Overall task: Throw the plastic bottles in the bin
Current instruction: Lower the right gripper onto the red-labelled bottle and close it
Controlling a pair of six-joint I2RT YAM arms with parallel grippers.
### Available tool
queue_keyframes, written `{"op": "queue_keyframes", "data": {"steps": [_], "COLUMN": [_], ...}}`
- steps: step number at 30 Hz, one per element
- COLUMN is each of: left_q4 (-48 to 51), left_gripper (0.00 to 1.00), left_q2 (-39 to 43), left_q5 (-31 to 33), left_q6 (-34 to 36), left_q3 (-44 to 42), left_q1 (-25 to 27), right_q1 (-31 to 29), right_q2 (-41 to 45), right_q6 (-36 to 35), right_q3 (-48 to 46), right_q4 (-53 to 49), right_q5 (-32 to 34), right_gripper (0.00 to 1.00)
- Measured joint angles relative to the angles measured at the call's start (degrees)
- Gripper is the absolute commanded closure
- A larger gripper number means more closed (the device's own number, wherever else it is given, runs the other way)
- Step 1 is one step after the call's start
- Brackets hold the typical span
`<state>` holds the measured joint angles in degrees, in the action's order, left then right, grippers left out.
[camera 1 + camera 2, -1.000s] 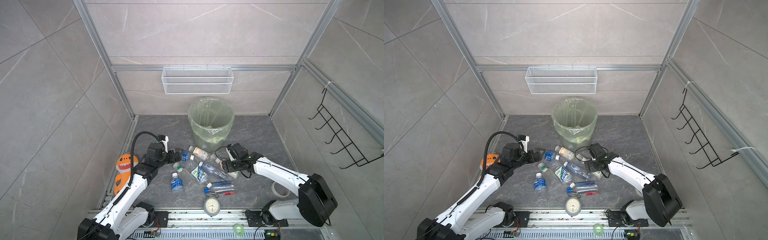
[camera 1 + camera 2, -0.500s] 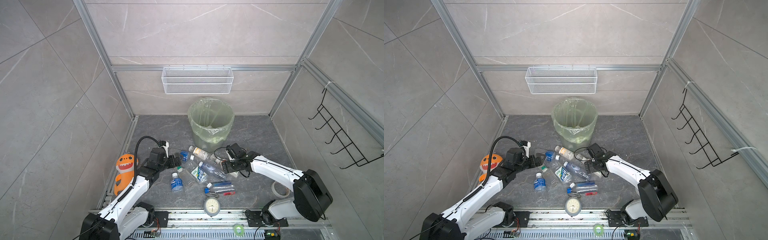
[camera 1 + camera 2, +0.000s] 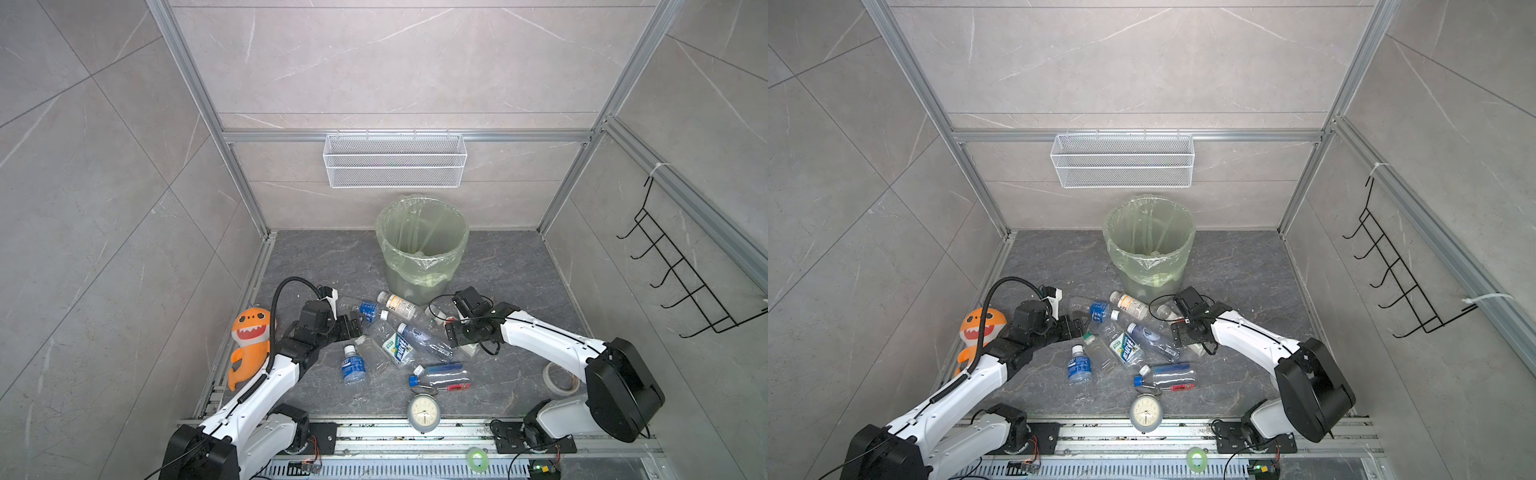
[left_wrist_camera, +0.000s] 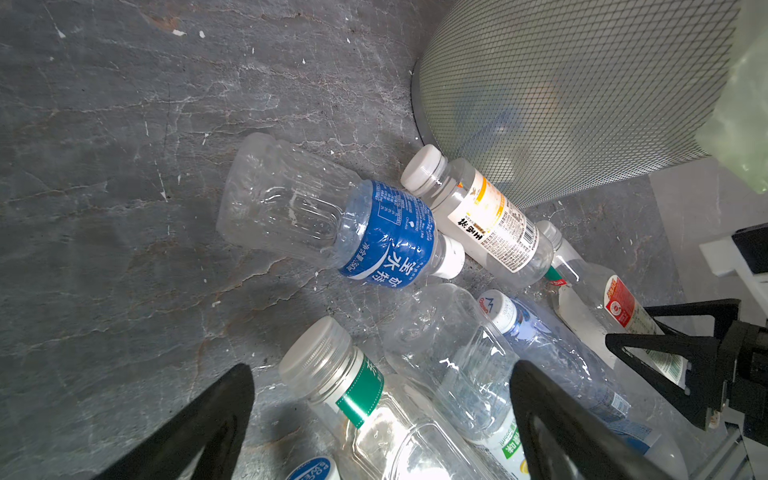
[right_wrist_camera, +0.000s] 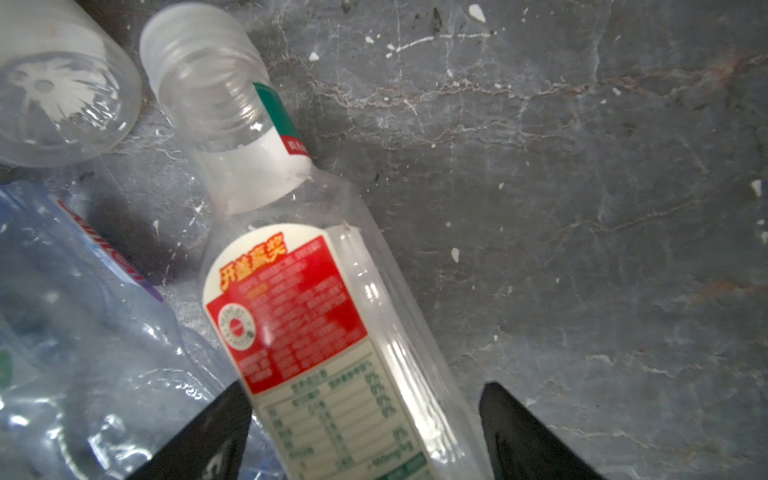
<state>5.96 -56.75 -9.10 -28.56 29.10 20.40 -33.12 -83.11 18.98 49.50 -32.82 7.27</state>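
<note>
Left gripper (image 4: 382, 368): spread wide and grasping nothing. Only its two black fingers (image 4: 199, 428) show in the wrist view, cut off by the frame edge.
Between the left fingers: green-banded bottle (image 4: 357, 399) with a white cap, and a clear bottle (image 4: 453, 353) beside it. The bodies of both run out of frame.
Ahead of the left fingertips: blue-label bottle (image 4: 332, 220) with white Chinese writing seen upside down. Touching it is the white-label bottle (image 4: 482, 216), which carries a barcode and black characters.
Right gripper (image 5: 365, 386): jaws apart, straddling the red-label bottle (image 5: 316, 332), not clamped. A gap shows at one finger.
Red label: the yellow heading reads "开盖赢奖". The fine print is blurred and the bottle's base is cut off.
Bin (image 3: 415, 286): just beyond both grippers, past the pile. Its contents are only vague blurs through the liner.
</note>
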Motion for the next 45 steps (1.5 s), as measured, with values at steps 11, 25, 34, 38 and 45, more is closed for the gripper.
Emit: {"op": "queue_keyframes", "data": {"steps": [11, 25, 34, 38, 45], "left_q4": [-0.48, -0.48, -0.44, -0.44, -0.04], "left_gripper": [0.02, 0.02, 0.02, 0.02, 0.02], "left_q2": [0.07, 0.07, 0.63, 0.63, -1.16], "left_q5": [0.0, -0.02, 0.0, 0.0, -0.02], "left_q6": [0.0, 0.0, 0.0, 0.0, 0.02], "left_q3": [-0.24, -0.63, -0.72, -0.74, -0.74], "left_q1": [0.0, 0.0, 0.0, 0.0, 0.0], "right_q1": [0.0, 0.0, 0.0, 0.0, 0.0], "right_q2": [0.26, 0.24, -3.98, -4.33, -5.49], "right_q6": [8.5, 9.05, 3.87, 2.99, 1.75], "right_q3": [-0.07, 1.27, 4.04, 4.04, 4.04], "right_q4": [-1.81, -2.99, -3.13, -3.17, -3.15], "right_q5": [3.91, 4.7, 4.09, 4.13, 3.82], "right_gripper": [0.16, 0.05, 0.09, 0.12, 0.17]}}
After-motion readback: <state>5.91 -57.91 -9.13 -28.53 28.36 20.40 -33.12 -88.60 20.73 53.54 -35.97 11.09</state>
